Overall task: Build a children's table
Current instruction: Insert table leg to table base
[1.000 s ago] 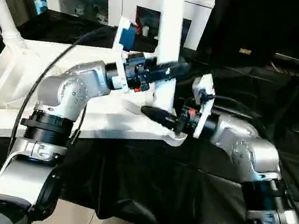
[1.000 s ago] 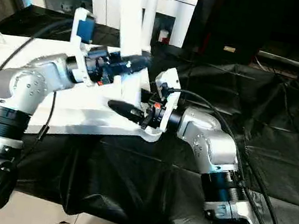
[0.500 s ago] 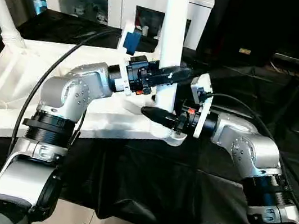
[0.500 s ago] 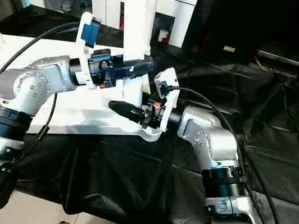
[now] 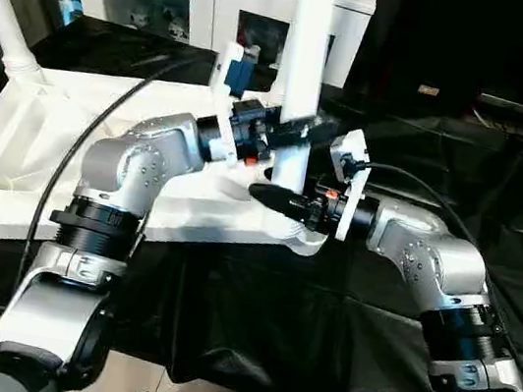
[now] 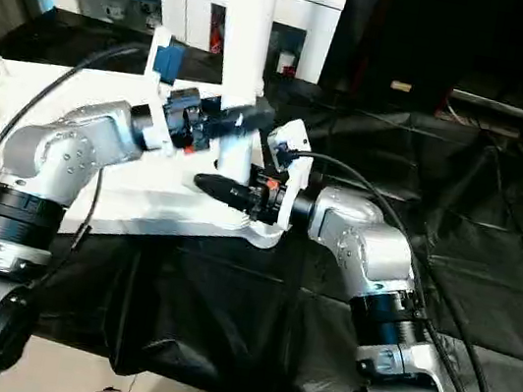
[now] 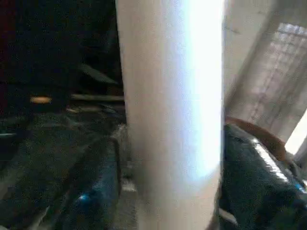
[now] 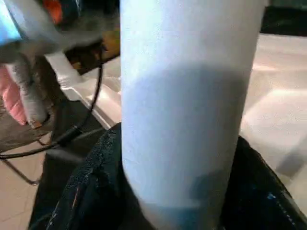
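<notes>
At frame centre a leg [image 5: 304,73] is held upright on the tabletop's [image 5: 41,141] right corner, between the left gripper [image 5: 304,129] above and the right gripper [image 5: 264,194] below.

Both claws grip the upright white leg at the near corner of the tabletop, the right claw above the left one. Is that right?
Not quite. The left claw is the upper one; the right claw grips the leg lower, near the corner socket of the tabletop. The left eye view shows this; both wrist views show fingers on either side of the leg.
</notes>
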Controlling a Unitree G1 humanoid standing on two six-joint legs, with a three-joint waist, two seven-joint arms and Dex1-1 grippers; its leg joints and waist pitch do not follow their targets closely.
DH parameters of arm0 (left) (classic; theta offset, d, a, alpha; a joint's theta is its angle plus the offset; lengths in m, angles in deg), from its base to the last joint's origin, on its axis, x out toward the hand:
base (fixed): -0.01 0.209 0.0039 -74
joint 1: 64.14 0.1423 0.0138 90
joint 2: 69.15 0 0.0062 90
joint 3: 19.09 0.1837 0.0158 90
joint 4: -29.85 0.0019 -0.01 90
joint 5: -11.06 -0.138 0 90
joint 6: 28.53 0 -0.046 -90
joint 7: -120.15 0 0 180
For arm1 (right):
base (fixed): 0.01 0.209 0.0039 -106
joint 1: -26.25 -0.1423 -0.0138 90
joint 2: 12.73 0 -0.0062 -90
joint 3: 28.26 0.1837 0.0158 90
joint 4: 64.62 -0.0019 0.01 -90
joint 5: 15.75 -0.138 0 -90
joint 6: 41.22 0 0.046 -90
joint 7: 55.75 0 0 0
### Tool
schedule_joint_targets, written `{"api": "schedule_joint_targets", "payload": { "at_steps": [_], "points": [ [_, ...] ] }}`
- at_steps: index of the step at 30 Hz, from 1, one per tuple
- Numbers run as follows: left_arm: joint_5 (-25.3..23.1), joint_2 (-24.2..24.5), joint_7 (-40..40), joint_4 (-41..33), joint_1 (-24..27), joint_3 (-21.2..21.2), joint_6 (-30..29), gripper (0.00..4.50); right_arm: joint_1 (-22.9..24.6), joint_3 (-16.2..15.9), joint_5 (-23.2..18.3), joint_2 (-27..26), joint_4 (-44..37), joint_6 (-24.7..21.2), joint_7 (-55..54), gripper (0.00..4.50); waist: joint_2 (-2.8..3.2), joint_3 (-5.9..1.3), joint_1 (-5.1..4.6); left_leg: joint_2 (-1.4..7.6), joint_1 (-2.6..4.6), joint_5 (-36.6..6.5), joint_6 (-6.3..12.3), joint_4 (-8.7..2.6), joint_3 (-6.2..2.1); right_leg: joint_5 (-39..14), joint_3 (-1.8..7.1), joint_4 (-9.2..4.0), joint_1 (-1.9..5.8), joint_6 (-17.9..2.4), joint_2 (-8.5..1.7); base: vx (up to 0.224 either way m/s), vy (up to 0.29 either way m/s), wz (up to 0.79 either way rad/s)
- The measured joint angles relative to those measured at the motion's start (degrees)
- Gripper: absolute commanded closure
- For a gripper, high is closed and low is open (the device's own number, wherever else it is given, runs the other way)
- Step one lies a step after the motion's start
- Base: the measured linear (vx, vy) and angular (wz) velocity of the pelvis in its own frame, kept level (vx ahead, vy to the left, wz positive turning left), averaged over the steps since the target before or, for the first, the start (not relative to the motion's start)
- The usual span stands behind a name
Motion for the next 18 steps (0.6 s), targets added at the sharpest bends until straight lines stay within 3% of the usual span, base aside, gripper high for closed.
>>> {"api": "schedule_joint_targets", "payload": {
  "at_steps": [2, 4, 13, 18],
  "points": [
    [-0.61, -0.59, -3.21, 0.3, -0.63, -0.89, 0.23, 1.43, -0.01, 0.09, 0.05, -0.1, 0.03, 0.01, -0.37, 2.46, -0.01, 0.0, 0.01, 0.0, 0.0, 0.0, 0.0, 0.0, 0.0, 0.0, 0.0, -0.02, 0.0, 0.0, 0.0, 0.0, 0.0, 0.0],
    [-0.68, -0.71, -4.69, 0.32, -0.97, -1.45, 0.26, 1.71, -0.01, 0.08, 0.07, -0.36, 0.03, 0.02, -0.49, 2.47, -0.3, 0.05, 0.0, 0.01, 0.0, 0.0, 0.0, -0.01, 0.01, -0.01, -0.02, 0.01, -0.02, 0.02, 0.0, 0.0, 0.0, 0.0],
    [1.19, -1.99, -5.63, -0.94, -0.78, -2.39, -2.47, 2.46, -0.17, -0.04, 1.04, -0.61, 0.15, 0.2, -0.99, 2.49, -0.71, 0.07, 0.11, 0.0, -0.05, 0.0, 0.0, 0.0, 0.06, -0.01, -0.02, 0.0, -0.04, 0.02, -0.01, 0.0, 0.0, 0.0],
    [1.67, -2.28, -5.7, -1.58, -0.78, -2.53, -2.66, 2.6, -0.31, -0.11, 1.33, -0.76, 0.2, 1.21, -1.08, 2.5, -0.82, 0.03, 0.03, 0.01, -0.05, 0.0, 0.0, 0.01, 0.05, -0.01, -0.01, 0.0, -0.04, 0.03, -0.01, 0.0, 0.0, 0.0]
  ]
}}
